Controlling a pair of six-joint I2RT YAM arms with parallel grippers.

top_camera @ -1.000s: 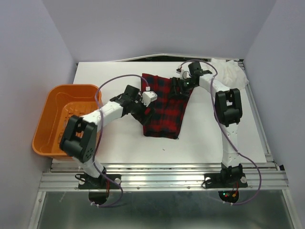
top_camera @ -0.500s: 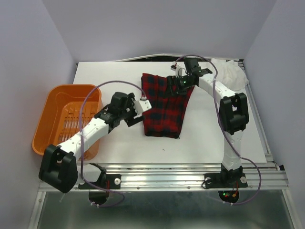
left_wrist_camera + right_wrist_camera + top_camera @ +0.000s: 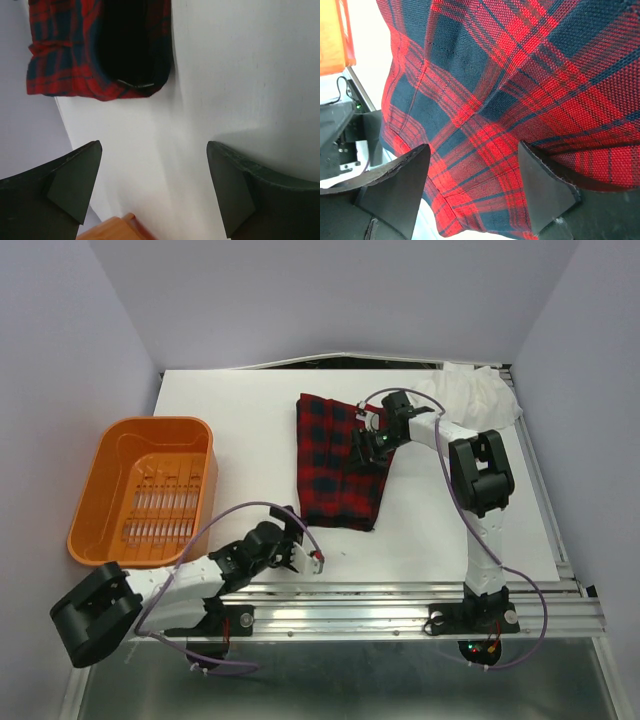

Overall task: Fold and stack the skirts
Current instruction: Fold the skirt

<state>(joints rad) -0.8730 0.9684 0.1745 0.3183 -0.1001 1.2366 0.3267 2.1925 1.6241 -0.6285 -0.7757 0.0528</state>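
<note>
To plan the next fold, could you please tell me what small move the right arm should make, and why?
Probably lower the right gripper and close it on the red and navy plaid fabric skirt beneath it. In the right wrist view its open fingers frame only cloth, gripping nothing, while the left gripper sits open, right beside the skirt.

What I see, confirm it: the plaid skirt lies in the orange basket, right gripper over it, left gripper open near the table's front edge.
One error: the plaid skirt lies on the white table, not in the orange basket; the top external view shows it. Right gripper over it, left gripper open near the front edge: correct.
</note>
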